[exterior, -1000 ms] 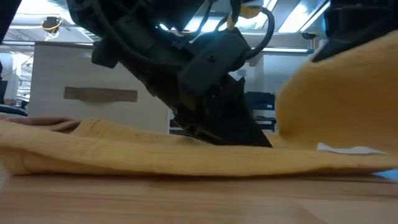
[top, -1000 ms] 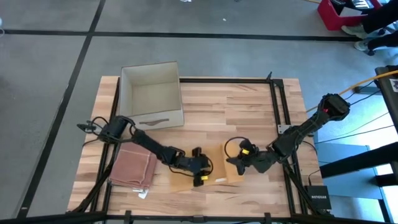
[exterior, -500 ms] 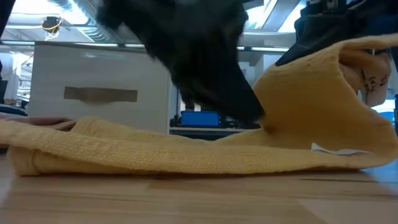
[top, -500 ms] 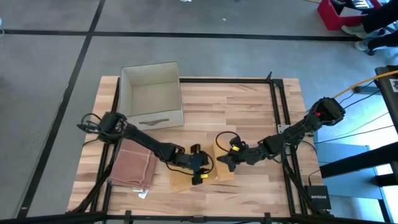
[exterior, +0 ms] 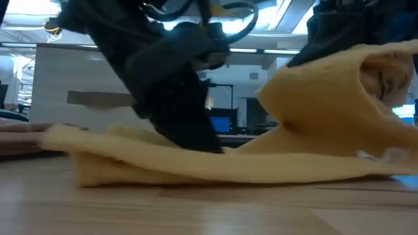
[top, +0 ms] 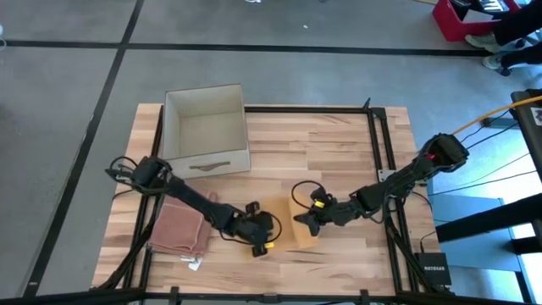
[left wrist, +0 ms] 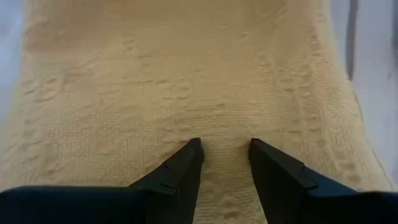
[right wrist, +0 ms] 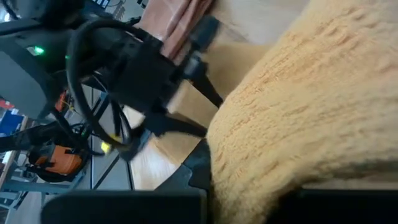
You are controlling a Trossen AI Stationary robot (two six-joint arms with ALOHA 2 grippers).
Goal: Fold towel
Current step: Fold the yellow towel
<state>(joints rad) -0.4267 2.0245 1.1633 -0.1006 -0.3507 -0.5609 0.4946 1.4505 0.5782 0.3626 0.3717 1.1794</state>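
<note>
Right hand [top: 303,222]: clenching an edge of the yellow towel [top: 288,227] and lifting it off the counter [top: 322,152]; in the low view that raised side is curling over above the flat part [exterior: 339,111]. The right wrist view is showing the cloth bunched in this hand's grip [right wrist: 311,106].

Left hand [top: 264,241]: lying on the towel at about 7 o'clock of the right hand, fingers [left wrist: 180,171] partly parted and pressing flat onto the weave, enclosing nothing; the left wrist view is showing cloth across most of the frame [left wrist: 186,81].

Yellow towel: lying near the front middle of the counter, between the two hands, its left part resting flat, its right part being held up.

Pink-brown cloth [top: 181,227]: folded, sitting at about 9 o'clock of the left hand, near the counter's front left corner.

Cardboard box [top: 206,129]: open-topped, standing at about 11 o'clock of the towel, toward the back left of the counter.
</note>
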